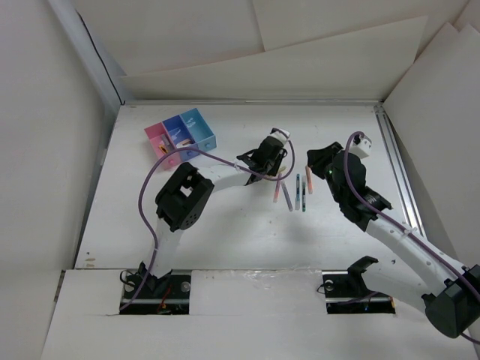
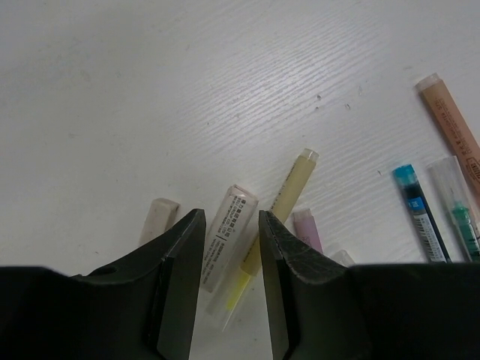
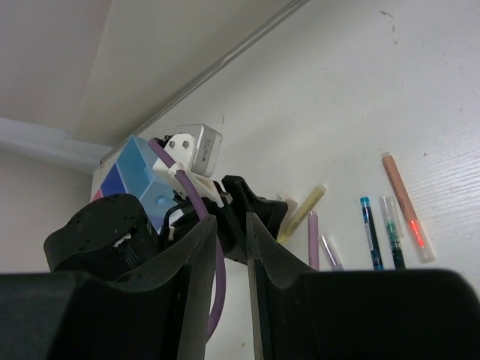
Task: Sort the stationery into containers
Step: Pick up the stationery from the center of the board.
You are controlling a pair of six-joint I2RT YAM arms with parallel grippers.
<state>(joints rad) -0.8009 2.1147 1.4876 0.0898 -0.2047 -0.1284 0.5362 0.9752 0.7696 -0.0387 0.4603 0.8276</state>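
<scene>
- Step in hand: picking up one block. The left gripper [image 2: 230, 216] is low over the white counter [image 2: 150, 75]. Its jaws stand either side of a pale block with a printed label, which lies flat between them.
- The jaws are close to the block's sides. I can't tell from the wrist view whether they actually pinch it. My read is that the block is not yet lifted.
- Neighbours are tight. A small tan eraser-like block [image 2: 157, 217] sits just outside the left jaw. A pale yellow stick pen [image 2: 291, 187] slants in between the jaws too; can't tell if it touches the target.
- Further right of that gripper lie a blue pen [image 2: 420, 214], a green pen [image 2: 461, 217] and an orange-tan pen [image 2: 454, 127], all apart from the grasp.
- The right gripper [image 3: 232, 221] has its jaws slightly apart with nothing between them. It hovers to the right of the left one, near the pens.
- The row of three joined plastic bins (pink, dark blue, light blue) [image 1: 208, 139] is well to the left of the left gripper and a bit farther back.
- Next, as I judge it: confirm a firm pinch, lift straight up so the yellow stick pen isn't dragged, then swing left over the bins and release. I can't tell which bin takes the block.
</scene>
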